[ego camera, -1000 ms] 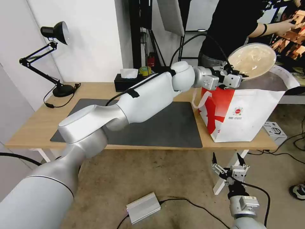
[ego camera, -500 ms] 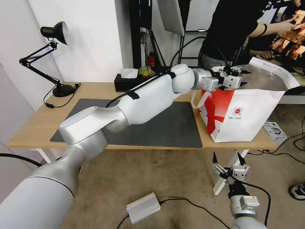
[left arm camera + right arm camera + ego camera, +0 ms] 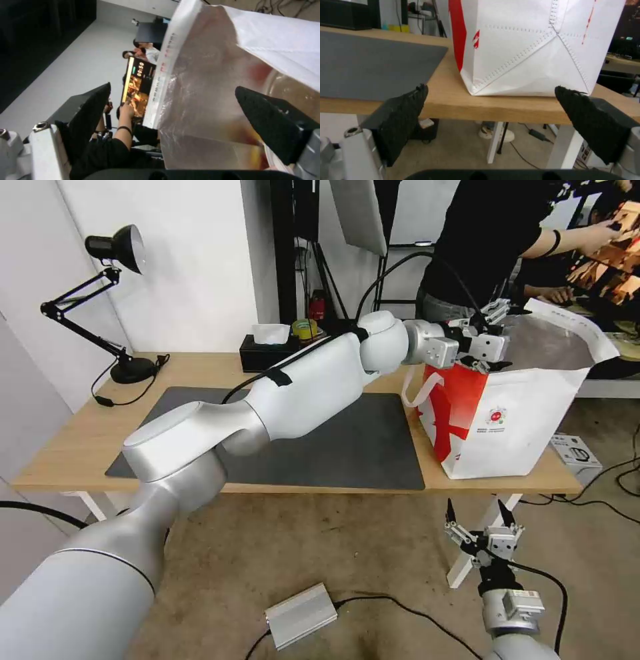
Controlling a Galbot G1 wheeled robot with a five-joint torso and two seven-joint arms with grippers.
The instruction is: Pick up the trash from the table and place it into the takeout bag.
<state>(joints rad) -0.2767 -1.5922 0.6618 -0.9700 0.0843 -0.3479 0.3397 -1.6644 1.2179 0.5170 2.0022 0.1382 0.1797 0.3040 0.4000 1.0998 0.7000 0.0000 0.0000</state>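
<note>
Here, a long light-wood table (image 3: 87, 440) with a dark grey mat (image 3: 373, 447) carries a large red-and-white takeout bag (image 3: 513, 427) at its right end, foil lining showing. The left gripper (image 3: 497, 335) hangs at the bag's open mouth, fingers spread wide, holding nothing. The right gripper (image 3: 481, 521) waits below the table's near edge, equally open and empty

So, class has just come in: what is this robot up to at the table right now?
The robot's left arm reaches across the table, its left claw open and empty at the mouth of the red-and-white takeout bag, which stands at the table's right end. The left wrist view looks into the bag's foil lining. The right claw hangs open below the table's edge, idle. The dark grey mat lies bare.
</note>
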